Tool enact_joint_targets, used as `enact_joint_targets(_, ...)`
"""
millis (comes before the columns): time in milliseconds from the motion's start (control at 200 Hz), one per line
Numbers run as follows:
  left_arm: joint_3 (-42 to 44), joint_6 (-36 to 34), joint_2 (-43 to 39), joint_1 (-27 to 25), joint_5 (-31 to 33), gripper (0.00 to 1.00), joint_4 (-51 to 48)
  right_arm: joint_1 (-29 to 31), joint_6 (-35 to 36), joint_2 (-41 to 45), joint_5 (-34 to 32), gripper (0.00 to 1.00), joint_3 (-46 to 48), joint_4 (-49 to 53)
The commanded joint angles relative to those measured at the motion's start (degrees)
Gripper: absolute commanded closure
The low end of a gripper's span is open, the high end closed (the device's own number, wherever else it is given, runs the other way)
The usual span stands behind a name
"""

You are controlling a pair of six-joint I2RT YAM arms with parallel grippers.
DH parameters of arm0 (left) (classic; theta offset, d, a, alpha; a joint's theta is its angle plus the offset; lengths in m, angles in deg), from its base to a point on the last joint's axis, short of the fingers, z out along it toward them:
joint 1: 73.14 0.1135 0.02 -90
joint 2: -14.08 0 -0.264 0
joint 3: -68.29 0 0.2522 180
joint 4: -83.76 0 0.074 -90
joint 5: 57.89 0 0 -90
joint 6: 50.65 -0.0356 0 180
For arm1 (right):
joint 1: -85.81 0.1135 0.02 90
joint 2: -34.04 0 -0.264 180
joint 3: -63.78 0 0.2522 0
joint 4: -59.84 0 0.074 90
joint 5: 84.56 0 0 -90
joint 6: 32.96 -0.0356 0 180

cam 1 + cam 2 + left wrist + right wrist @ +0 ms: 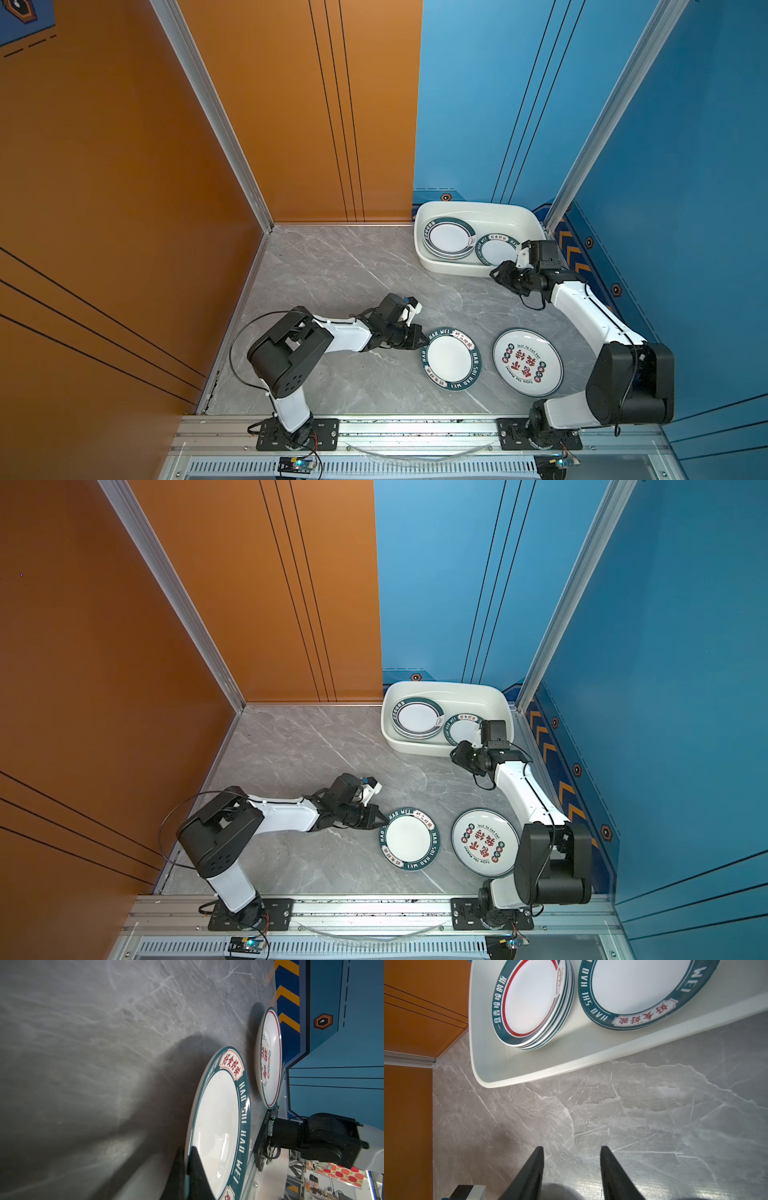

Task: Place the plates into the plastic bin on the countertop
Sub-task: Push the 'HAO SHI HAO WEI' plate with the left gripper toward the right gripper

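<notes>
Left claw [420, 338] clenched on round white green-rimmed plate [452, 358] at its ten-o'clock rim, likely for lifting; right claw [572, 1149] released, empty, beside white plastic bin [457, 205].

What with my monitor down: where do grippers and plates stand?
Left gripper shut on edge of green-rimmed plate. Right gripper open, empty, beside plastic bin. Red-character plate on countertop, untouched. Nothing blocking.
</notes>
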Motion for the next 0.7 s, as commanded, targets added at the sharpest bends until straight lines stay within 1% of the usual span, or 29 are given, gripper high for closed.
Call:
enact_joint_targets(0, 3.4, -1.8, -3.0, 3.4, -1.1, 1.00, -1.4, 0.7, 1.9, 1.2, 5.9, 0.53, 1.8, -3.4)
enact_joint_targets(135, 7.7, 0.9, -7.0, 8.5, -4.7, 1.00, 3.6, 2.1, 0.9, 0.4, 14.1, 0.51, 4.0, -8.8)
enact_joint_targets(245, 10.9, 4.9, -10.8, 13.3, -8.4, 1.00, 8.9, 3.6, -1.0, -0.9, 19.5, 0.48, 6.2, -13.5)
enact_joint_targets(370, 12.1, 6.7, -16.0, 17.6, -10.0, 1.00, 9.3, 6.1, -2.9, -2.9, 24.9, 0.43, 8.5, -19.2)
enact_joint_targets(451, 11.9, 7.0, -18.9, 20.1, -10.8, 1.00, 7.6, 8.3, -4.0, -4.7, 27.4, 0.38, 10.0, -23.1)
enact_joint_targets(586, 9.8, 3.7, -22.0, 23.1, -10.7, 1.00, 0.1, 11.5, -5.8, -7.8, 29.3, 0.37, 11.4, -28.3)
enact_joint_targets(696, 8.4, 2.5, -22.9, 24.6, -11.4, 1.00, -2.2, 13.6, -8.5, -9.3, 30.8, 0.37, 12.7, -34.0)
